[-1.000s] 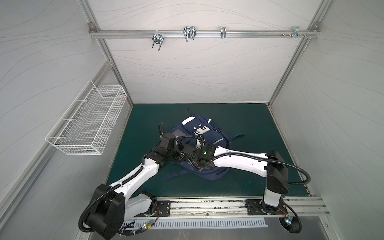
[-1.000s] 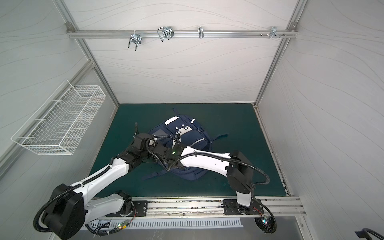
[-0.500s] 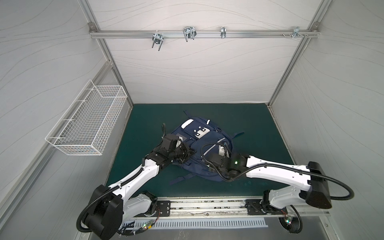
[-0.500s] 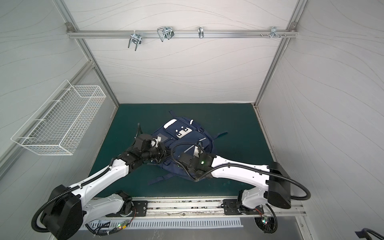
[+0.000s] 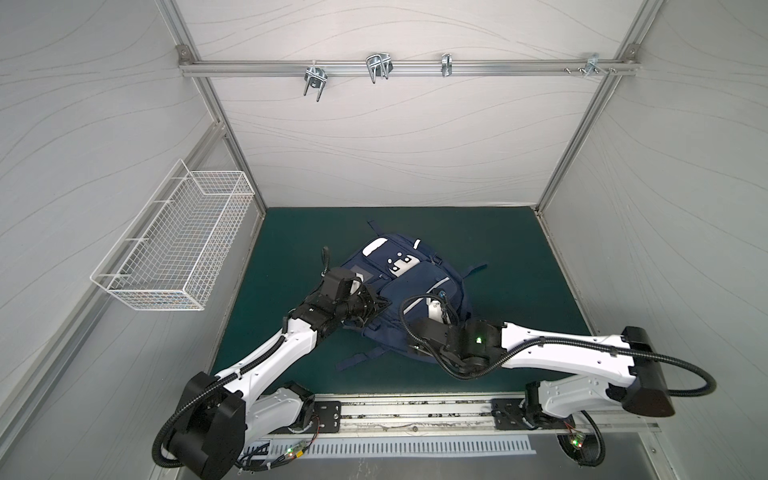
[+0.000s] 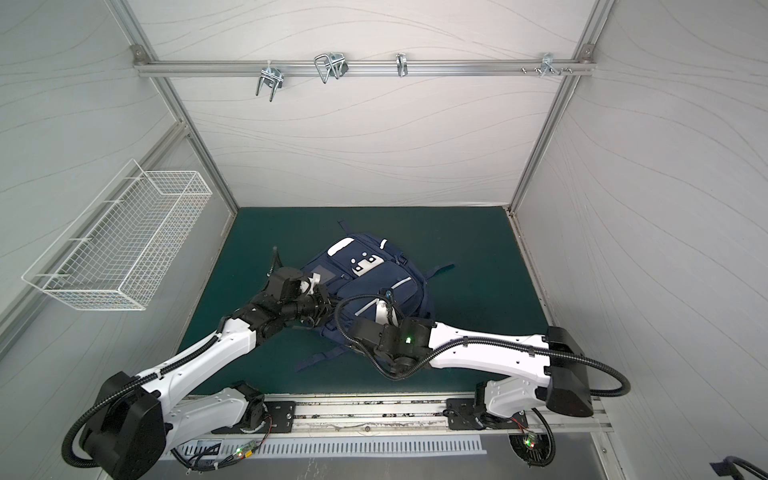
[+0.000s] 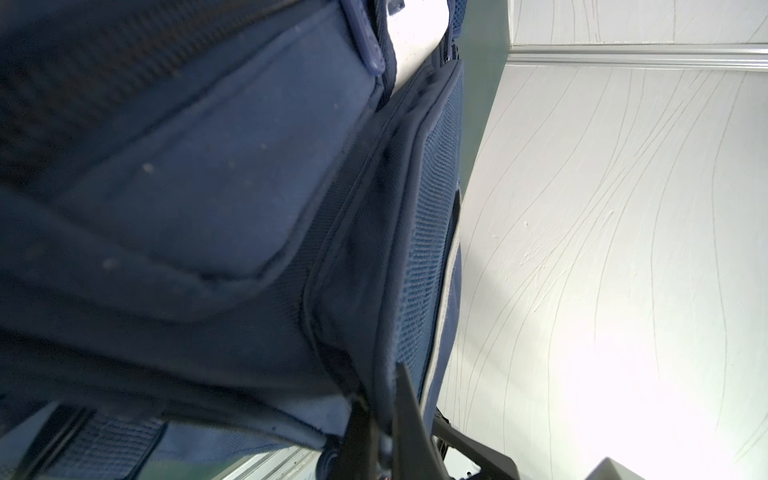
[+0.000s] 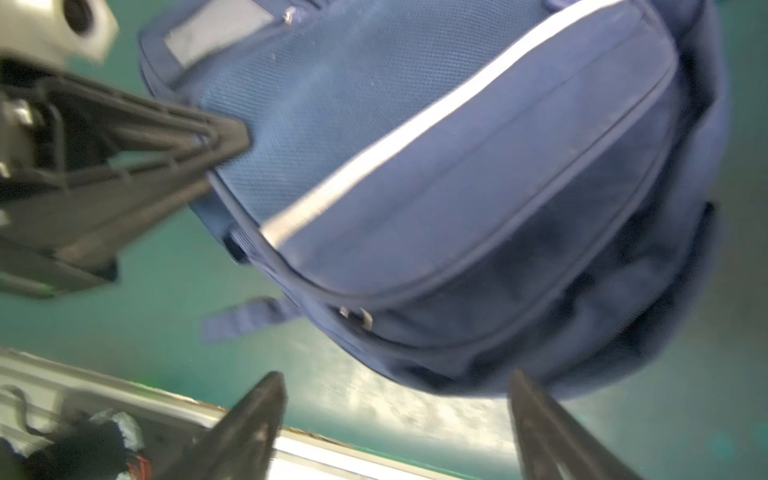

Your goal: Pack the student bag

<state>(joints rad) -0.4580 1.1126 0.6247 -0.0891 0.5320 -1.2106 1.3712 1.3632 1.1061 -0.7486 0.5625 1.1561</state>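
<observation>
Top views both show the student bag (image 5: 419, 286) lying front-up in the middle of the green mat (image 5: 291, 249), with my left gripper (image 5: 379, 304) at its side edge. Left wrist: that claw is clenched on a thin seam fold of the bag, and I reckon a hard pull would slip it off. Right wrist: the right gripper (image 8: 395, 376) gapes empty near the bag's lower end. Nothing pins the bag, so it may drag.
</observation>
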